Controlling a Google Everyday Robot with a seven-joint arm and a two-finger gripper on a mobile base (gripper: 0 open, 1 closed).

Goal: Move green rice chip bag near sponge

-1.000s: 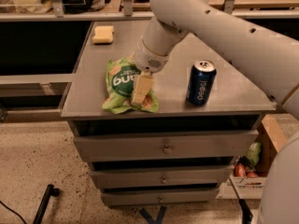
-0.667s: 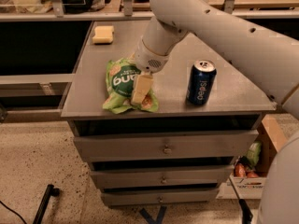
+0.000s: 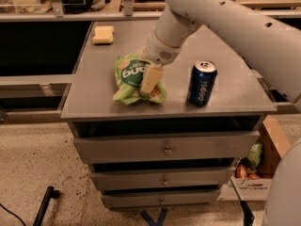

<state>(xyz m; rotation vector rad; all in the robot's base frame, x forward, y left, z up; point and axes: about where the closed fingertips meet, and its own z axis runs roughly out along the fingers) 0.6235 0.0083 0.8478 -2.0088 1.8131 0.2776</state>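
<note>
The green rice chip bag (image 3: pixel 130 77) is a crinkly light-green pouch with a dark green round label, near the front left of the grey cabinet top (image 3: pixel 225 98). My gripper (image 3: pixel 150 84) comes down from the white arm onto the bag's right side and is shut on it, with one cream finger (image 3: pixel 151 77) lying across the bag's front. The other finger is hidden behind the bag. The sponge (image 3: pixel 103 34), a small pale yellow block, lies at the back left corner, well apart from the bag.
A blue soda can (image 3: pixel 201 83) stands upright to the right of the bag. The cabinet has drawers (image 3: pixel 164 149) below. Shelving rails run behind the top. A box of groceries (image 3: pixel 249 168) sits on the floor at the right.
The gripper and the bag have shifted slightly up and to the right together. The can and the sponge have not moved.
</note>
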